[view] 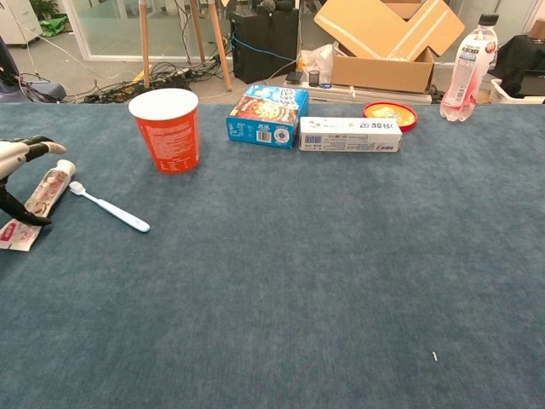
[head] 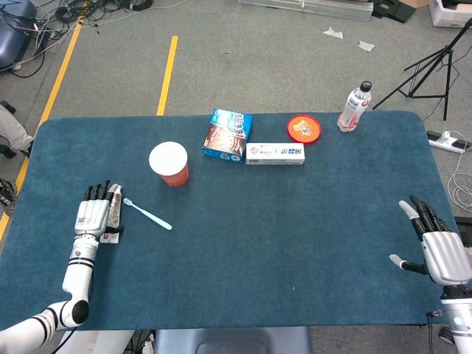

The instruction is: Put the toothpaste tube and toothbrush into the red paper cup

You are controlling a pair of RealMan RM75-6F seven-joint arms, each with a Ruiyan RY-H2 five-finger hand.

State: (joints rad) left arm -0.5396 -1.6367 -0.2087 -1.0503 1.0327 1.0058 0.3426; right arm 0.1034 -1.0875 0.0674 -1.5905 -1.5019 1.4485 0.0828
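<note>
1. While my right robot hand (head: 440, 251) hovers above the near right edge of the worktop (head: 295, 243) with its fingers apart and nothing in it, it has no part in this step, so I leave it there, well apart from everything.
2. My left robot hand (head: 91, 214) hovers over the toothpaste tube (view: 44, 192), fingers spread and not yet closed on it. I judge the grasp is the step in hand.
3. The tube lies flat, cap end pointing away from me, so I should settle fingers on one long side and thumb on the other, then squeeze the firmer part near the cap, not the flat crimped tail.
4. The toothbrush (head: 147, 214) lies just beside the tube, on its right. I should keep my fingers from nudging it as they close.
5. The red paper cup (head: 169, 163) stands upright, farther back and to the right. It looks light, so I should lower the tube in tail first without knocking the rim.
</note>
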